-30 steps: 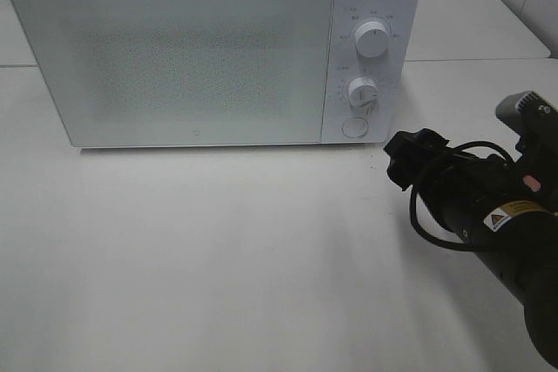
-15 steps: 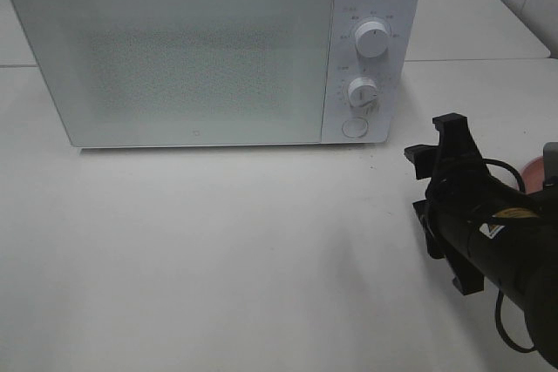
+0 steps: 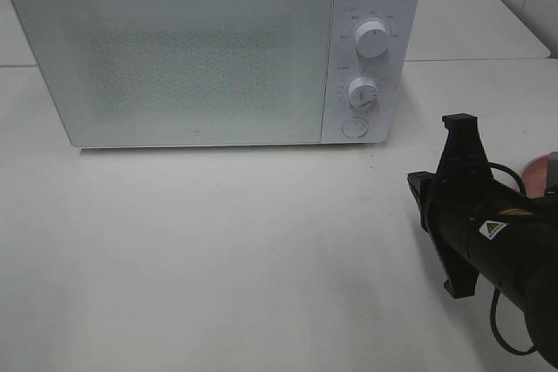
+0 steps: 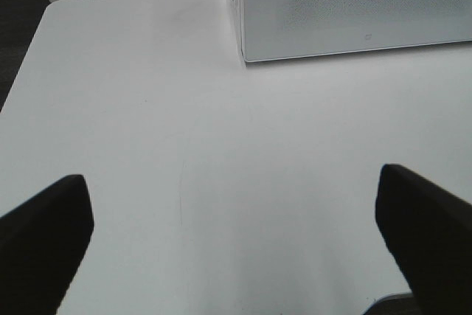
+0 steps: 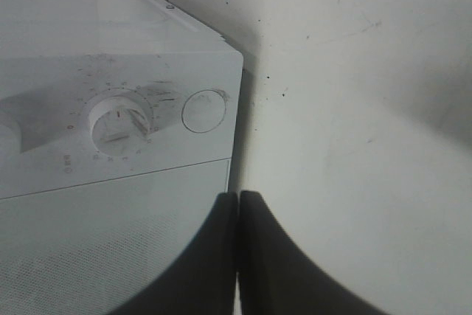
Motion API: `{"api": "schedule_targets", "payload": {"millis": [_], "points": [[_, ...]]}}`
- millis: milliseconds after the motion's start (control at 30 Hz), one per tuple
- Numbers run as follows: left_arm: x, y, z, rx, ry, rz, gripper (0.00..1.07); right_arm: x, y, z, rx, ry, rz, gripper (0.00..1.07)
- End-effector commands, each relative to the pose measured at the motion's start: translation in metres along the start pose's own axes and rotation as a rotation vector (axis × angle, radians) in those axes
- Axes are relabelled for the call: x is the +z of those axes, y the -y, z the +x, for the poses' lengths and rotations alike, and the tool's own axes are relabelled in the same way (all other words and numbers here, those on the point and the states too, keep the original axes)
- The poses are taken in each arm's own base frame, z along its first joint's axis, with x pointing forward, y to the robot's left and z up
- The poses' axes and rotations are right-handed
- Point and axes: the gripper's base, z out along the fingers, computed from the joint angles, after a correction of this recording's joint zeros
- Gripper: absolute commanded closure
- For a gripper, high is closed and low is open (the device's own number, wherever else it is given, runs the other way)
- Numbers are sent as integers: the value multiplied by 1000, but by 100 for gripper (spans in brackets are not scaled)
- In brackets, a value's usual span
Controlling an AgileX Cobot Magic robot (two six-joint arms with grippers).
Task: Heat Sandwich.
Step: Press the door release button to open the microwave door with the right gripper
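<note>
Microwave (image 3: 200,58) shut, right fingers (image 5: 206,271) together.

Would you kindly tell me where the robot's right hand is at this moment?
In the exterior high view the right hand is over the right side of the table, in front and right of the microwave, with a pink plate beyond its arm.

white microwave (image 3: 209,50), speckled door (image 3: 174,63), pink plate (image 3: 536,172)

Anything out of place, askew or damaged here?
Nothing is spilled or damaged. The microwave looks intact, door shut. The right gripper is shut on nothing near it. No sandwich shows; only a sliver of plate peeks from behind the right arm.
</note>
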Motion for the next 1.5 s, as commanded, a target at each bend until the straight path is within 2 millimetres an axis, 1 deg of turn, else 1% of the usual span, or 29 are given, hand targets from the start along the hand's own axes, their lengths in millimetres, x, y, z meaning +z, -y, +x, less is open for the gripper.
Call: {"api": "schedule_targets", "payload": {"millis": [33, 200, 333, 400, 433, 467, 533, 567, 667, 700, 833, 900, 933, 1000, 1133, 1167, 1233, 1267, 1333, 1433, 1500], "points": [[-3, 0, 1, -7, 37, -7, 5, 1, -2, 3, -1, -21, 2, 106], [-3, 0, 1, -7, 37, -7, 5, 2, -3, 5, -5, -25, 1, 106], [-3, 0, 1, -7, 37, -7, 5, 8, -7, 7, -4, -38, 16, 105], [-3, 0, 1, -6, 37, -7, 5, 14, -9, 7, -14, -42, 14, 106], [-3, 0, 1, -6, 37, -7, 5, 21, -10, 8, -15, -45, 12, 106], [-3, 0, 1, -6, 37, -7, 5, 21, -10, 8, -15, -45, 12, 106], [-3, 0, 1, -6, 37, -7, 5, 27, -10, 10, -7, -48, 16, 106], [-3, 0, 1, -6, 37, -7, 5, 34, -11, 13, 3, -54, 15, 106], [-3, 0, 1, -6, 37, -7, 5, 39, -12, 16, 11, -56, 14, 106], [-3, 0, 1, -6, 37, -7, 5, 45, -13, 20, 12, -55, 10, 106], [-3, 0, 1, -6, 37, -7, 5, 54, -13, 26, 13, -54, 10, 106], [-3, 0, 1, -6, 37, -7, 5, 65, -16, 27, 16, -48, 7, 106], [-3, 0, 1, -6, 37, -7, 5, 65, -16, 27, 16, -48, 7, 106], [-3, 0, 1, -6, 37, -7, 5, 76, -19, 27, 23, -46, 3, 106], [-3, 0, 1, -6, 37, -7, 5, 85, -24, 25, 46, -42, 14, 106], [-3, 0, 1, -6, 37, -7, 5, 92, -26, 23, 55, -33, 16, 106], [-3, 0, 1, -6, 37, -7, 5, 98, -29, 21, 54, -31, 8, 106], [-3, 0, 1, -6, 37, -7, 5, 98, -29, 21, 54, -31, 8, 106], [-3, 0, 1, -6, 37, -7, 5, 108, -31, 21, 51, -37, 6, 106], [-3, 0, 1, -6, 37, -7, 5, 114, -31, 21, 59, -35, 13, 106], [-3, 0, 1, -6, 37, -7, 5, 122, -30, 19, 65, -24, 20, 106]]}}
